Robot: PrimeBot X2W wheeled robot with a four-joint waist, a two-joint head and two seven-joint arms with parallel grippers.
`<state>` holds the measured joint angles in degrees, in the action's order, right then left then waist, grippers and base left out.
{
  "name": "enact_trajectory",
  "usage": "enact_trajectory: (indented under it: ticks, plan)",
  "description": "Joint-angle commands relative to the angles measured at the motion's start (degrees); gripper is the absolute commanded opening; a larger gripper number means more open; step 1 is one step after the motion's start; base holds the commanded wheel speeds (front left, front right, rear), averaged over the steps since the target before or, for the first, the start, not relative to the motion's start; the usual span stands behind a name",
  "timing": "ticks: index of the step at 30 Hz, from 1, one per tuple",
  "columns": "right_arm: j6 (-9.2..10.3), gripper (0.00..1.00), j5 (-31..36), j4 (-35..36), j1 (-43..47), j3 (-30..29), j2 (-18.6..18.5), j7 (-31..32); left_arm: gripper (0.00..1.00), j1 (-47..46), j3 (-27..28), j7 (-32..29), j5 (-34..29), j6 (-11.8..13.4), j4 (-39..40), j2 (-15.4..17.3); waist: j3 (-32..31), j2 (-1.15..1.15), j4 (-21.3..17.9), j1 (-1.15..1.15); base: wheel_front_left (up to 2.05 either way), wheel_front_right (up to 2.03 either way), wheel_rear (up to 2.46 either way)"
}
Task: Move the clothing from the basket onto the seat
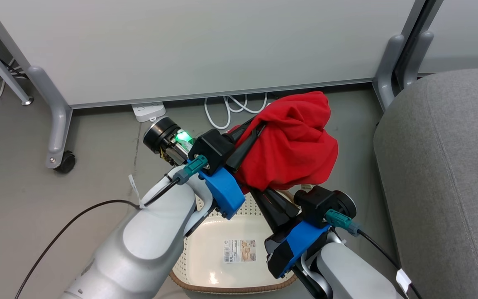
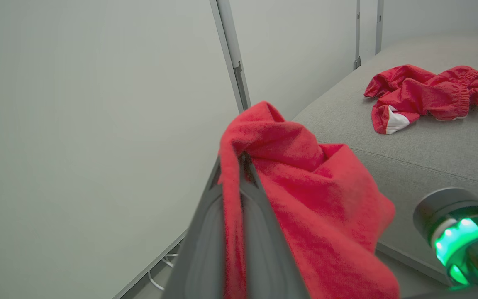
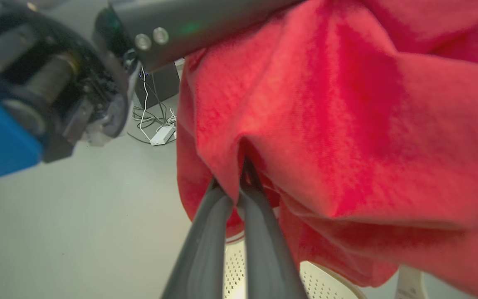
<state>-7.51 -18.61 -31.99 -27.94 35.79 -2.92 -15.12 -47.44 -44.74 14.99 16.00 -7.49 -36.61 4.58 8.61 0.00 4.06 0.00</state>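
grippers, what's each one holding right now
left gripper: closed on the red cloth, lifted above the basket
right gripper: closed on a lower fold of the same red cloth

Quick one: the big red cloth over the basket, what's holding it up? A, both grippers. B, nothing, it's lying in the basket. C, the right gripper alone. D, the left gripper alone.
A: the left gripper and the right gripper are each shut on a fold of the red cloth, which hangs lifted over the basket.
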Motion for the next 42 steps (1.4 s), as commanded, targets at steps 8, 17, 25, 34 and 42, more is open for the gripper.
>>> enact_trajectory:
  ticks: [8,17,25,34,42]
  plan:
    - [0.04,0.0,0.47,-0.12,-0.96,0.12,0.06,-0.04,1.0,-0.57,0.72,0.29,-0.46,0.03,0.19,0.06,0.23,0.0,-0.02,0.0,0.0,0.0,0.0]
    - [0.04,0.0,0.7,-0.52,-0.67,-0.23,0.07,-0.04,1.0,0.04,1.16,0.29,-0.9,0.03,0.35,0.06,0.13,0.0,-0.28,0.0,0.0,0.0,0.0]
    - [0.04,0.0,1.0,-0.54,-0.64,-1.38,0.07,-0.04,1.0,0.36,1.07,0.28,-1.02,0.03,0.14,0.26,0.34,0.0,-1.24,0.0,0.0,0.0,0.0]
    - [0.04,0.0,3.42,-1.05,-2.01,-5.13,0.06,-0.04,1.0,-0.16,1.0,0.28,-0.93,0.04,0.22,0.74,1.89,0.0,-4.46,0.0,0.0,0.0,0.0]
    - [0.04,0.0,5.72,-0.16,-2.86,-10.84,0.05,-0.04,1.0,-0.63,0.31,0.27,-0.85,0.04,0.47,1.23,3.91,0.0,-9.36,0.0,0.0,0.0,0.0]
